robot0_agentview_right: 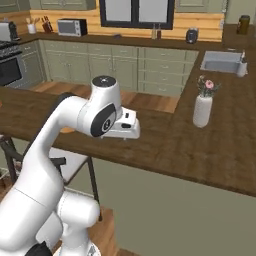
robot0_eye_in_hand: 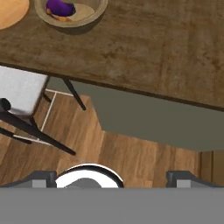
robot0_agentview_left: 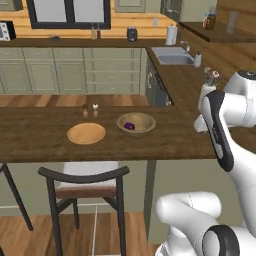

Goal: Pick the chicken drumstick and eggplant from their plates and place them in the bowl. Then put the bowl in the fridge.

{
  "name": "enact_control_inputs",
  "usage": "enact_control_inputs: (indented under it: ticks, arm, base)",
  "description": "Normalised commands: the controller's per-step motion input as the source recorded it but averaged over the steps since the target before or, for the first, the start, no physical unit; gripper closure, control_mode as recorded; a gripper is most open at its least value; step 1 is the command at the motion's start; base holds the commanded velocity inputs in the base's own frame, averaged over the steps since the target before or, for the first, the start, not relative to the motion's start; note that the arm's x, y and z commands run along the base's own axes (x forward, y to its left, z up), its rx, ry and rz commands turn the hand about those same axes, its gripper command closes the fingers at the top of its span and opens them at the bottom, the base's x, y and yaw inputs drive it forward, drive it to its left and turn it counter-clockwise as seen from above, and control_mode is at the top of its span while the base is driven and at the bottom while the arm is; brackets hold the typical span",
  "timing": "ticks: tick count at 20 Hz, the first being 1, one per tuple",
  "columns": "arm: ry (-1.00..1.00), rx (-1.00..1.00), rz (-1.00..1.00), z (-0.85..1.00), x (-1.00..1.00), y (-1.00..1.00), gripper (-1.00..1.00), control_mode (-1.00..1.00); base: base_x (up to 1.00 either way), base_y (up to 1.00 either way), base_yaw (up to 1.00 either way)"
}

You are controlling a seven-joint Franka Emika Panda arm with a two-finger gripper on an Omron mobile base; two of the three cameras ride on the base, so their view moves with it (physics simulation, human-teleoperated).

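The wooden bowl (robot0_agentview_left: 136, 123) (robot0_eye_in_hand: 94, 11) stands on the dark wood counter (robot0_agentview_left: 165, 137). Inside it lies the purple eggplant (robot0_agentview_left: 129, 126) (robot0_eye_in_hand: 60, 6), and the golden-orange chicken drumstick (robot0_eye_in_hand: 61, 18) peeks out from under it. A flat tan wooden plate (robot0_agentview_left: 86, 133) (robot0_eye_in_hand: 11, 11) sits bare just left of the bowl. My gripper (robot0_eye_in_hand: 113, 179) is open and holds nothing. It hovers off the counter's front edge, to the right of the bowl and apart from it. The fridge is out of view.
Two small shakers (robot0_agentview_left: 90, 110) stand behind the plate. A white vase with flowers (robot0_agentview_right: 202, 102) stands on the counter's right wing, with a sink (robot0_agentview_right: 222, 61) beyond it. A dark-framed chair (robot0_agentview_left: 85, 185) (robot0_eye_in_hand: 19, 94) is tucked under the counter's front edge.
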Motion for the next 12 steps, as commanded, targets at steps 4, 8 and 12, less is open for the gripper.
enact_control_inputs:
  ticks: [4,8,12]
  arm:
    - [0.0,0.0,0.0,0.0,0.0,0.0,-1.0,1.0]
    - [0.0,0.0,0.0,0.0,0.0,0.0,-1.0,1.0]
    - [0.0,0.0,0.0,0.0,0.0,0.0,-1.0,1.0]
  base:
    - [0.52,-0.38,0.1]
    - [1.0,0.61,0.08]
    - [1.0,0.44,0.32]
